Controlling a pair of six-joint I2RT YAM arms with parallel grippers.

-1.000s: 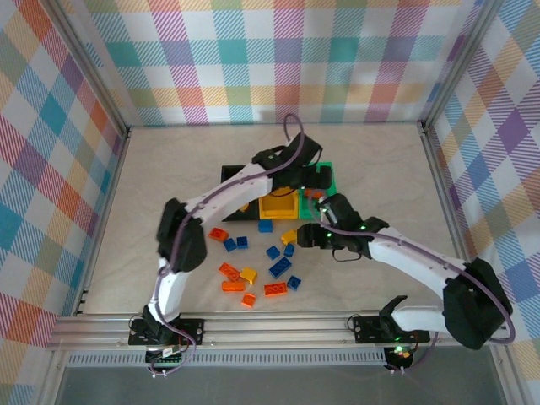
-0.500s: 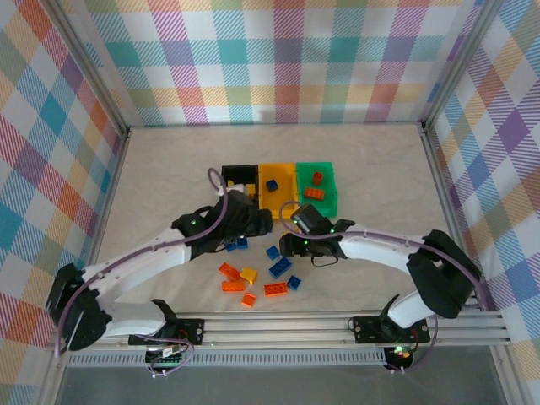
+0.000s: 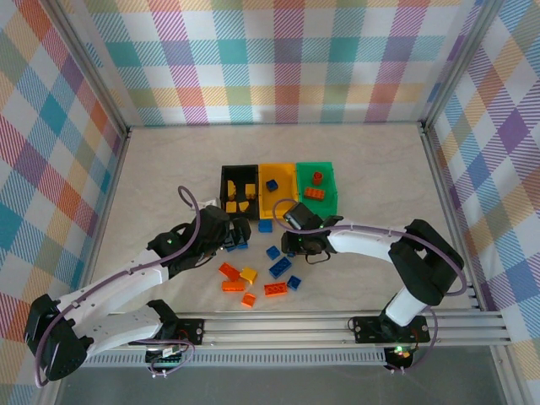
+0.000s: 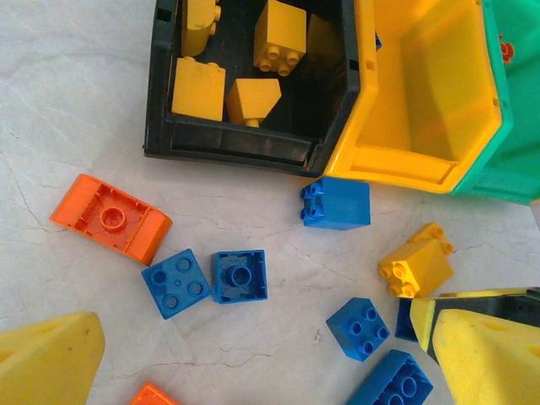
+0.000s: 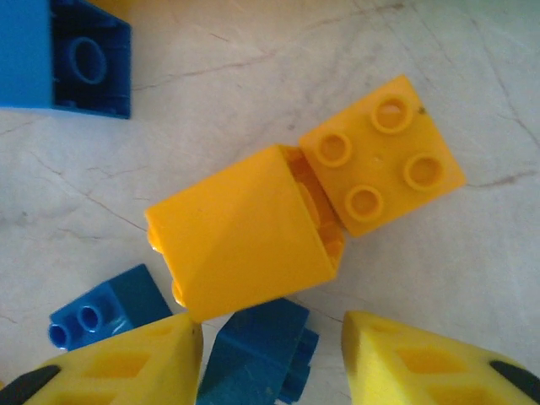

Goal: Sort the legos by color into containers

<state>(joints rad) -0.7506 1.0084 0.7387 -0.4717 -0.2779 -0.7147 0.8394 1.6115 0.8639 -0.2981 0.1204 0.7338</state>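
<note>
Plaid walls all round, marble-look table (image 3: 169, 169) in the middle. Sorting's partway: the black bin (image 3: 223, 181) has four yellow legos (image 4: 198, 89), the yellow bin (image 3: 283, 199) one blue, the green bin (image 3: 326, 181) a couple of orange-red. About a dozen more lie loose just in front, so I'd guess a third done. Over that pile the left gripper (image 4: 261, 354) hangs spread wide, empty. Meanwhile the right gripper (image 5: 270, 346) straddles a dark blue brick (image 5: 253, 361), fingers partly apart, and I can't tell if it's pinched.

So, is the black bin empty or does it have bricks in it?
Not empty: the black bin holds four yellow bricks, seen in the left wrist view.
</note>
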